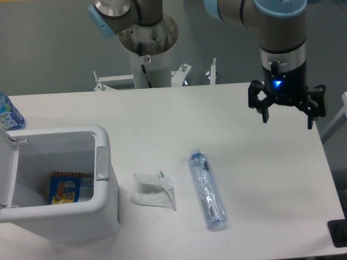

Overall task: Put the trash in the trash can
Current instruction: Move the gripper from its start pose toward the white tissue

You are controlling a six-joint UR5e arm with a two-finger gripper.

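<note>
Hanging with its fingers apart and holding nothing, the tool [287,111] is waiting far from the wrapper [153,191] and bottle [207,189] lying on the counter [217,124] beside the bin [103,179], so it is probably needing to drop down and grab one.

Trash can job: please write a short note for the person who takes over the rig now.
Tool: open, empty, raised over the table's far right side.
Trash can: front left, lid open; a yellow-and-blue packet lies inside.
White wrapper: on the table just right of the can.
Clear bottle: lying flat, right of the wrapper.
Done: neither piece binned.
Left: pick up and drop in both.
</note>
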